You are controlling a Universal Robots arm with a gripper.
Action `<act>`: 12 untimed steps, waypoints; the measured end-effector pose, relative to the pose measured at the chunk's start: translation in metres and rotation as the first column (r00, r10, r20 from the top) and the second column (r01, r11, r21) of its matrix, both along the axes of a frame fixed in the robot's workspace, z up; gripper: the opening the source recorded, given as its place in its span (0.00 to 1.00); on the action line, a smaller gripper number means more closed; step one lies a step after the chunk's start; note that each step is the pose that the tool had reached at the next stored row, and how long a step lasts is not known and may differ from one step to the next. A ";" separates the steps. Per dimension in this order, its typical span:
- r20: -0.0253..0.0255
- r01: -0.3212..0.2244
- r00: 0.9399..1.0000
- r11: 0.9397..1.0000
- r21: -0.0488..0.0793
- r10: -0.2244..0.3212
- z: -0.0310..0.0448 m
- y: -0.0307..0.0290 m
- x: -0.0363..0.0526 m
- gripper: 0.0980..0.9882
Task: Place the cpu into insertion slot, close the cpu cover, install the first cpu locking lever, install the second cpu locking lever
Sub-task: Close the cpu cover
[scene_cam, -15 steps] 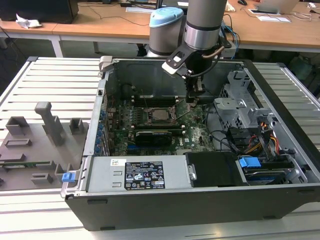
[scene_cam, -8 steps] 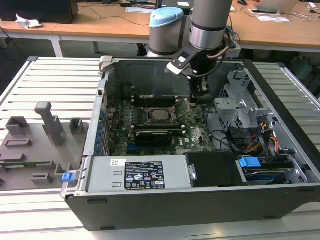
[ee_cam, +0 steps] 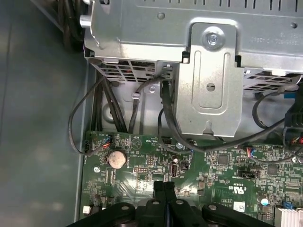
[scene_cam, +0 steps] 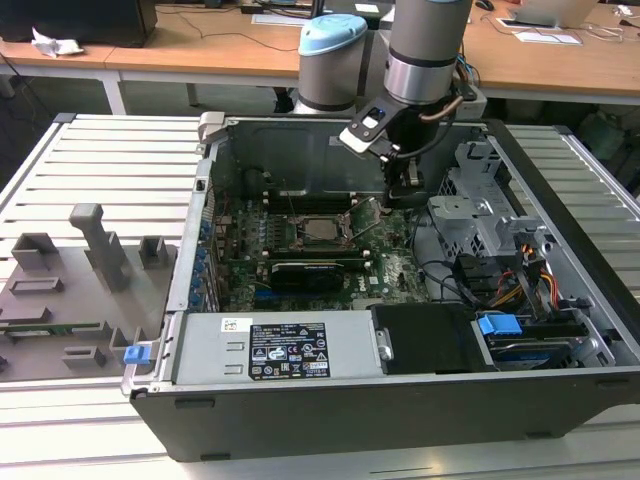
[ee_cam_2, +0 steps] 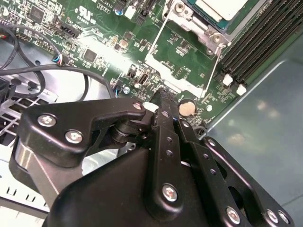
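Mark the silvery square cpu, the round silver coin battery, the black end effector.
silvery square cpu (scene_cam: pixel 322 229): exterior view, top face.
round silver coin battery (ee_cam: pixel 117 159): first wrist view, centre.
black end effector (ee_cam: pixel 165 184): first wrist view, between fingertips.

A pale slatted metal desk (scene_cam: pixel 100 160) lies under even light; behind it stand light wooden desks (scene_cam: pixel 200 55) bearing crumpled white paper (scene_cam: pixel 55 44) and loose sheets (scene_cam: pixel 545 37).

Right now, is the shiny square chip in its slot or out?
In. The cpu lies flat in its socket on the green motherboard, with nothing gripping it.
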State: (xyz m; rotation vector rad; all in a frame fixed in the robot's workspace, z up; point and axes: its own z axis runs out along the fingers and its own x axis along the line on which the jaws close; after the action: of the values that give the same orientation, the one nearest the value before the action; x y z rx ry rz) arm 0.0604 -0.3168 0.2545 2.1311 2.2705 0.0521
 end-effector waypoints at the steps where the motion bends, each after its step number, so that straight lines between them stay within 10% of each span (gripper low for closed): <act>1: 0.000 0.000 1.000 1.000 0.000 0.000 -0.0019 -0.0001 0.0000 0.01; 12: -0.002 0.000 1.000 1.000 0.000 0.000 -0.0073 -0.0005 -0.0073 0.01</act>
State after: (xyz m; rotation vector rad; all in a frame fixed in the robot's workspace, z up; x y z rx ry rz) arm 0.0531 -0.3173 0.2472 2.1317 2.2716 0.0506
